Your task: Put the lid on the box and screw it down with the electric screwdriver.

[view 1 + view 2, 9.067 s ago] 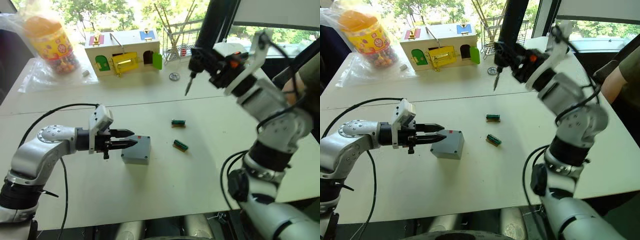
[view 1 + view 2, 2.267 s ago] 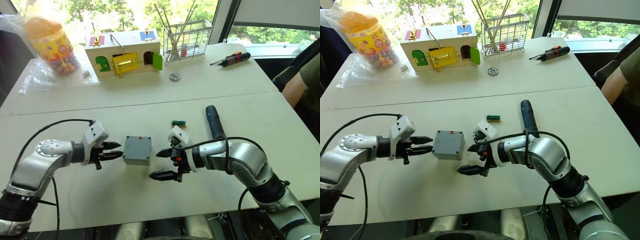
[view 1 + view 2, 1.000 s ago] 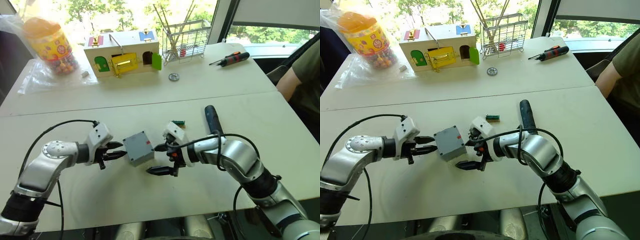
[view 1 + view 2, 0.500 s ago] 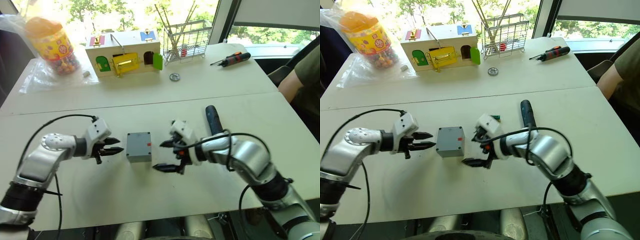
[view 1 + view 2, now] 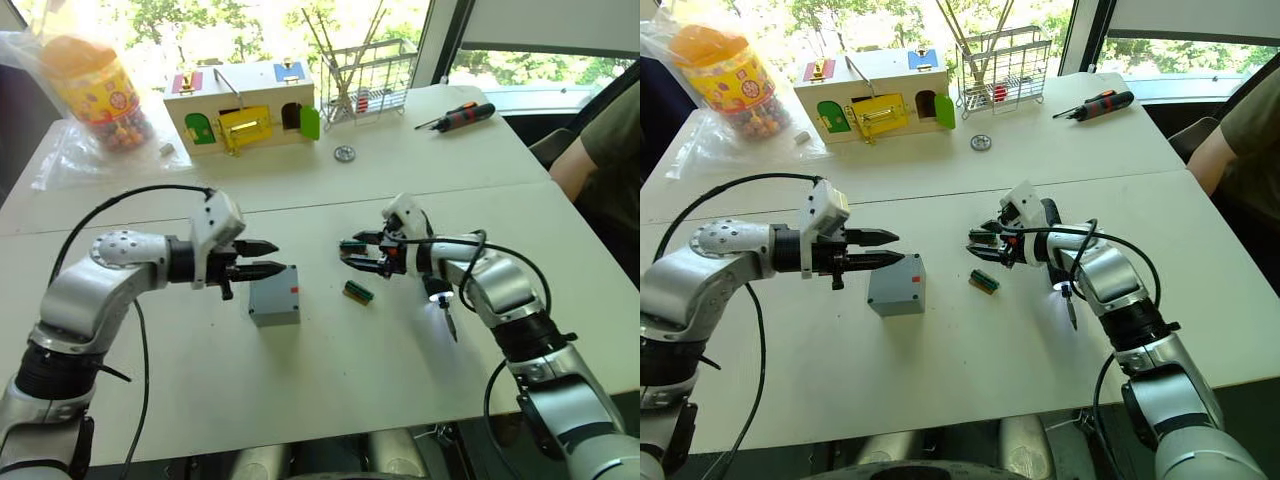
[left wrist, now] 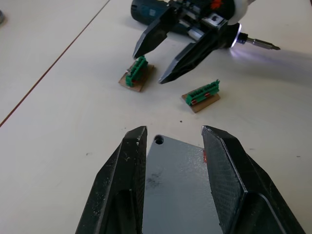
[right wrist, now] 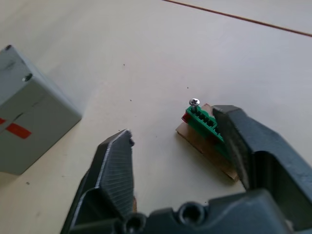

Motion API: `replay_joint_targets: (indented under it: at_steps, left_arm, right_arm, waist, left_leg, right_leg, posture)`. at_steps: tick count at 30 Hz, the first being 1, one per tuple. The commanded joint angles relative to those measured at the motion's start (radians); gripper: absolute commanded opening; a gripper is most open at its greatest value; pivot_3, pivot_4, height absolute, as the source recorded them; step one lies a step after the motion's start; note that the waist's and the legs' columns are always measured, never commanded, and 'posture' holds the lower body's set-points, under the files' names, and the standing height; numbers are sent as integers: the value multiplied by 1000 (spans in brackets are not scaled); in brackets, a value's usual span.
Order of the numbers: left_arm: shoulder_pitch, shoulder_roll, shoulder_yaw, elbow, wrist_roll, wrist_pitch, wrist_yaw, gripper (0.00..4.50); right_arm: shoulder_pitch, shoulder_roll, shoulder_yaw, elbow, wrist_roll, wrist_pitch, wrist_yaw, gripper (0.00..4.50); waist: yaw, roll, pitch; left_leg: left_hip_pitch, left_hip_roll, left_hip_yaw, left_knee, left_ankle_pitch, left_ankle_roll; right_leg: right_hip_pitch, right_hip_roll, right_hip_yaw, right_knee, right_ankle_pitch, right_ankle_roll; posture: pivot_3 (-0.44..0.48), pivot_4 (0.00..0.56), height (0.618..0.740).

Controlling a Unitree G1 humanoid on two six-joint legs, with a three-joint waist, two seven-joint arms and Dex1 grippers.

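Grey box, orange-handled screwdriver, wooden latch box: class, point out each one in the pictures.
Grey box [image 5: 275, 296], left eye view, top face.
Orange-handled screwdriver [image 5: 463, 115], left eye view, handle.
Wooden latch box [image 5: 243, 117], left eye view, yellow door.

daylight floods in from the windows [image 5: 350, 20] behind the far edge of the table [image 5: 330, 370], and the foliage outside is blown out to near white in the head views. the pale tabletop reflects evenly, with soft, faint shadows under the box [image 5: 274, 296] and the arms. a small bluish-white lamp at the tip of the electric screwdriver [image 5: 437, 298] throws a glow on the surface, seen as a purple-tinged flare in the left wrist view. straight lines bow toward the edges of the head views. in both wrist views the near fingers are fairly sharp, while things farther off are no sharper.
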Motion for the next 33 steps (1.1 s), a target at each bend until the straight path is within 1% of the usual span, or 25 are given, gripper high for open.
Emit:
replay_joint_targets:
  at_steps: [1,7,12,13,14,15,16,17,18,19,20,33]
  left_arm:
    - [12,29,-1,-39,11,-8,11,1802]
    - [28,37,-5,-34,22,-25,18,1802]
    - [35,39,-9,-15,34,-44,16,1802]
    - [36,39,-9,-12,36,-48,16,1802]
    - [37,40,-10,-10,37,-51,15,1802]
    - [39,40,-11,-7,39,-55,14,1802]
    - [41,38,-13,-4,43,-59,15,1802]
    - [43,37,-14,1,47,-63,15,1802]
    - [45,36,-13,7,51,-67,15,1802]
    - [45,36,-11,13,55,-71,15,1802]
    - [45,37,-10,19,58,-75,14,1802]
    - [42,31,-14,62,78,-110,14,1802]
  right_arm:
    - [-48,33,-34,45,-19,-53,-3,2809]
    - [-59,58,-53,85,-38,-60,3,2809]
    - [-57,72,-67,93,-38,-46,3,2809]
    - [-56,72,-68,95,-42,-47,4,2275]
    - [-56,72,-69,96,-46,-49,6,2055]
    - [-55,74,-71,97,-49,-49,6,1233]
    - [-54,76,-73,97,-49,-46,5,1233]
    - [-54,77,-73,98,-51,-44,3,990]
    - [-53,78,-72,99,-52,-42,3,606]
    - [-51,78,-72,99,-54,-41,4,105]
    - [-50,79,-71,98,-56,-41,6,37]
    - [-41,86,-74,95,-66,-36,2,37]
  waist:
    - [2,0,0]
    - [11,0,0]
    - [7,0,0]
    - [6,0,0]
    - [5,0,0]
    - [5,0,0]
    - [5,0,0]
    - [5,0,0]
    - [5,0,0]
    - [5,0,0]
    - [5,0,0]
    - [6,0,0]
  left_leg:
    - [0,0,0,0,0,0]
    - [0,-1,-1,1,0,0]
    - [0,-1,0,1,0,0]
    - [0,-1,0,1,0,0]
    - [0,-1,0,1,0,0]
    - [0,-1,0,1,0,0]
    - [0,-1,0,1,0,0]
    - [0,-1,0,1,0,0]
    - [0,-1,0,1,0,0]
    - [0,-1,0,1,0,0]
    - [0,-1,0,1,0,0]
    - [0,-1,0,1,0,0]
  right_leg:
    - [0,0,0,0,0,0]
    - [1,0,0,0,0,0]
    - [1,0,0,0,0,0]
    - [1,0,0,0,0,0]
    - [1,0,0,0,0,0]
    - [1,0,0,0,0,0]
    - [1,0,0,0,0,0]
    - [1,0,0,0,0,0]
    - [1,0,0,0,0,0]
    - [1,0,0,0,0,0]
    - [1,0,0,0,0,0]
    - [1,0,0,0,0,0]
  posture:
    - [0,150,740]
    - [0,150,740]
    - [0,150,740]
    - [0,150,740]
    - [0,150,740]
    - [0,150,740]
    - [0,150,740]
    - [0,150,740]
    - [0,150,740]
    - [0,150,740]
    - [0,150,740]
    - [0,150,740]
